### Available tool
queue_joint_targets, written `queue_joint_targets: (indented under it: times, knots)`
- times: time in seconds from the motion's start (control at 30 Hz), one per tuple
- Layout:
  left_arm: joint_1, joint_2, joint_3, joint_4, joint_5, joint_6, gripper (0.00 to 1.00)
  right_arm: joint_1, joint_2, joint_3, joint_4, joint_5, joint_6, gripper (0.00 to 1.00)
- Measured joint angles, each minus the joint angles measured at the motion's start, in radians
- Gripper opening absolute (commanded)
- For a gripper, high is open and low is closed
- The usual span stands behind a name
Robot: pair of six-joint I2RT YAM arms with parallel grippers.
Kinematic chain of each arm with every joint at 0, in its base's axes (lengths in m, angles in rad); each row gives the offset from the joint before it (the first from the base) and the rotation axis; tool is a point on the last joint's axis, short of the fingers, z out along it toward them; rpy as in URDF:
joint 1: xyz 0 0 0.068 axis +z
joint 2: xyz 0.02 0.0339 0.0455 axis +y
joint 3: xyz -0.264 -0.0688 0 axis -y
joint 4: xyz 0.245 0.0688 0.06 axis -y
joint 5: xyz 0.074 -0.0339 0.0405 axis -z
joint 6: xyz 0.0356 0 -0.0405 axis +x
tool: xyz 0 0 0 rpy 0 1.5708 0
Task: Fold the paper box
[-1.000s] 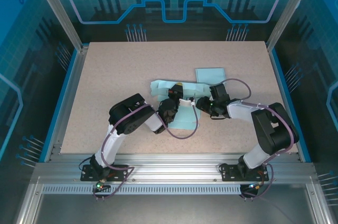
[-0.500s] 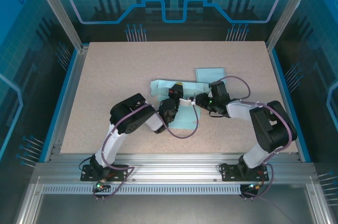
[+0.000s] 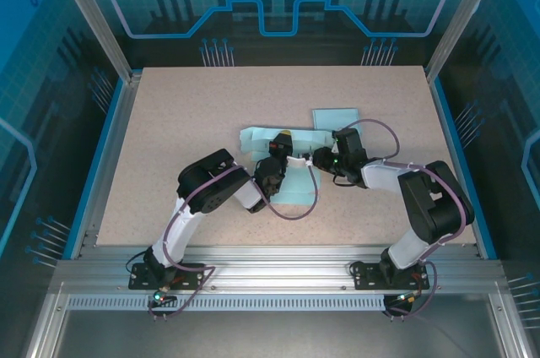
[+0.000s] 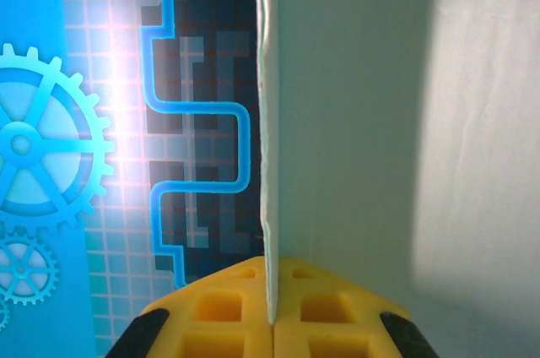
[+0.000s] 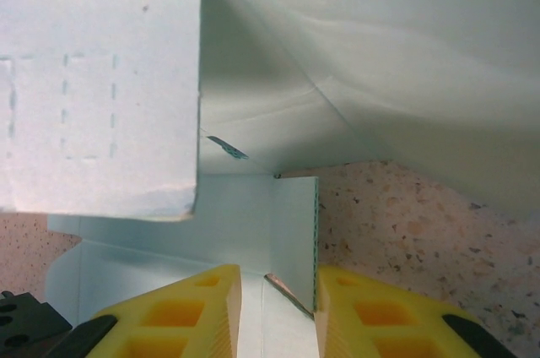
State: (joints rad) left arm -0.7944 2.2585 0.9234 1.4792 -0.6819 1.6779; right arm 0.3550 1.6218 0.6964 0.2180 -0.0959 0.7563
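Observation:
The paper box (image 3: 291, 179) is pale mint card, lying half folded at the table's middle. My left gripper (image 3: 278, 161) is over its left part. In the left wrist view its yellow fingers (image 4: 228, 311) are shut on the edge of an upright panel (image 4: 380, 164) of the box. My right gripper (image 3: 317, 158) reaches in from the right. In the right wrist view it (image 5: 277, 282) stands open. A narrow upright flap (image 5: 295, 231) sits between the jaws, against the right finger (image 5: 363, 311). A perforated panel (image 5: 101, 88) hangs over it at the upper left.
A flat pale rectangle of card (image 3: 337, 118) lies just behind the right gripper; whether it joins the box I cannot tell. Speckled tabletop (image 5: 422, 223) shows to the right of the flap. Blue rails (image 3: 110, 147) border the table (image 3: 186, 113).
My right gripper has risen a little and moved slightly toward the back of the table. The left arm and its grip look unchanged.

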Motion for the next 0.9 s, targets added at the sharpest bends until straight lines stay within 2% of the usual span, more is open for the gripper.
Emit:
queue_joint_targets:
  times: [0.13,0.73,0.9]
  knots:
    - [0.001,0.000,0.000,0.000,-0.003,0.000,0.00,0.010,0.004,0.000,0.011,0.009,-0.001,0.25]
    - [0.007,-0.001,0.000,0.001,-0.023,-0.004,0.00,0.042,0.016,-0.009,0.071,0.065,-0.001,0.25]
    - [0.004,-0.016,0.001,-0.009,-0.026,-0.025,0.00,0.058,-0.047,-0.012,0.028,0.109,-0.021,0.14]
